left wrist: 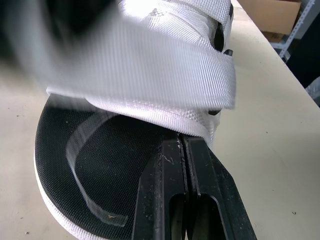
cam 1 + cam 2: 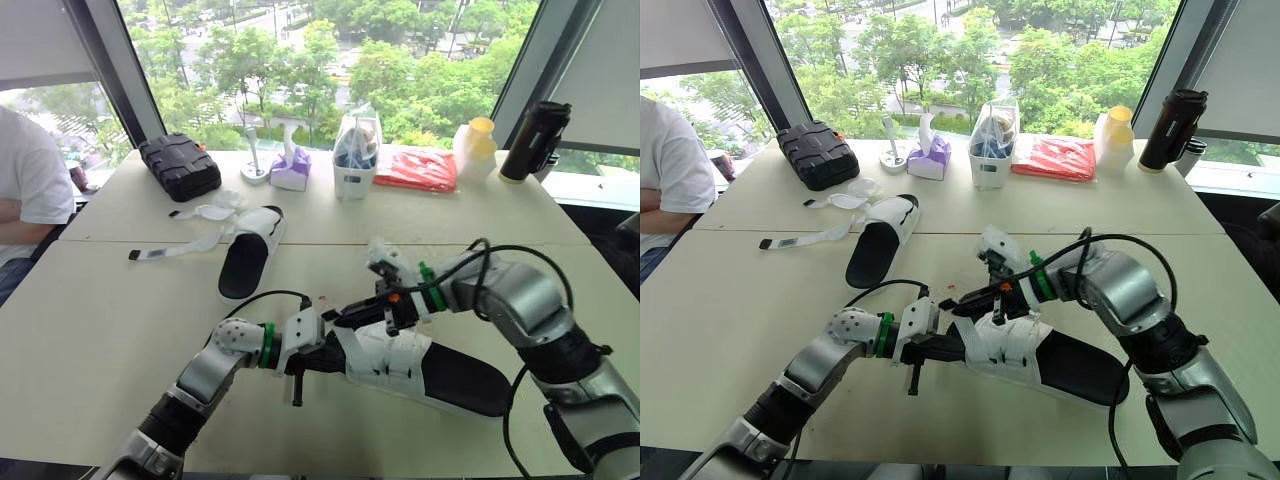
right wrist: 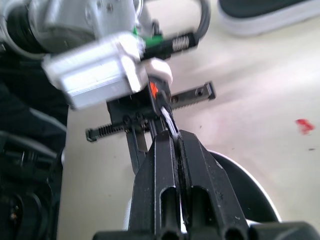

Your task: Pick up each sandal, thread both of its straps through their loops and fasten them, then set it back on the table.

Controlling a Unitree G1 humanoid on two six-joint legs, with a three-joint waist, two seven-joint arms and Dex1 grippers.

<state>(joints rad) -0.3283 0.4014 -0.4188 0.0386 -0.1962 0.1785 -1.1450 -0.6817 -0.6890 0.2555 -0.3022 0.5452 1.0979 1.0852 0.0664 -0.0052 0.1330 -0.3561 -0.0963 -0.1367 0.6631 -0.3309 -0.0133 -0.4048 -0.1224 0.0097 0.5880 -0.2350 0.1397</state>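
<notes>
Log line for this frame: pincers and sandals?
left pincer: shut on near sandal | right pincer: shut on strap | far sandal: on table, unfastened

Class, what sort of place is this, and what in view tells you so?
Probably an upper-floor office or lab: pale tables pushed together beside large windows over treetops, with a tissue box and flask on them.

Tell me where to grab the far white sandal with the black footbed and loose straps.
I'd take the far white sandal by the bare sole rim at its near end, coming down from the robot's side. Its loose white straps trail to the robot's left and its white upper covers the far end, so that near rim is clearest.
</notes>
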